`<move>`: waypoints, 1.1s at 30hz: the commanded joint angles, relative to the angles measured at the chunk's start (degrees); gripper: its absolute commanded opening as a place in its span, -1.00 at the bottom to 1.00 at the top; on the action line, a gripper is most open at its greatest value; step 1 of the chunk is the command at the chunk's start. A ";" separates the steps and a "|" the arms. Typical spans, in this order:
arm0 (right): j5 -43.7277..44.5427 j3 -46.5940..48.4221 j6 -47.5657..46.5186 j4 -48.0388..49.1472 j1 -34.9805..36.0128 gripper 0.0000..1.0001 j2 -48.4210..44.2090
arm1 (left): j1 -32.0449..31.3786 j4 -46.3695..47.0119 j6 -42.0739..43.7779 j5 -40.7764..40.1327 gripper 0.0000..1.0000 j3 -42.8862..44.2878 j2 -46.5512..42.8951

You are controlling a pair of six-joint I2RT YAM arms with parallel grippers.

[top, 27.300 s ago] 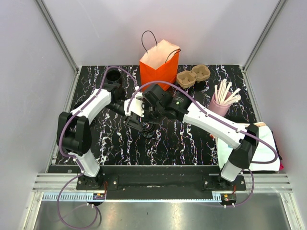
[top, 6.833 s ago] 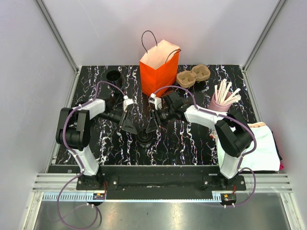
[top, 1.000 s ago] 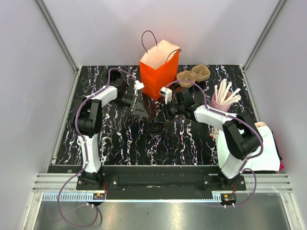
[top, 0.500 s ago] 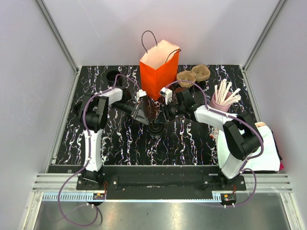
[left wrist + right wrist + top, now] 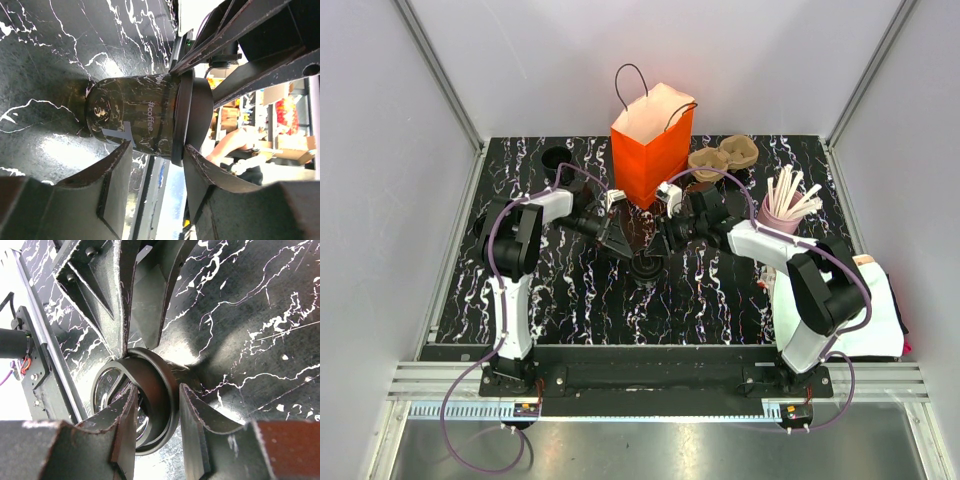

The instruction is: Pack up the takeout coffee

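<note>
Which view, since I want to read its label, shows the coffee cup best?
Left wrist: the cup shows side-on, "#coffee" legible. Right wrist shows mainly the lid; the top view only a small dark shape.

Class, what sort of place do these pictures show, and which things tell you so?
Probably a robot test cell staged as a coffee counter: two arms bolted to a marbled table, white walls, and an orange paper bag, pulp cup tray and takeout coffee.
</note>
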 commanded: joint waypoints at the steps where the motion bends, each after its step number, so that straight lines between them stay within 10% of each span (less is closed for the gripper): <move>1: 5.11 -2.48 -4.13 -3.91 1.06 -1.00 1.30 | -2.70 7.72 -3.96 -4.13 -0.14 -0.63 -0.74; 27: 6.87 -7.05 -7.30 -1.19 1.41 -1.00 2.00 | -5.34 3.85 -2.65 -16.44 -0.51 -1.60 5.05; 33: 6.87 -7.05 -7.30 -1.01 1.41 -1.00 1.83 | -5.69 4.12 -3.17 -16.88 -1.00 -1.95 5.59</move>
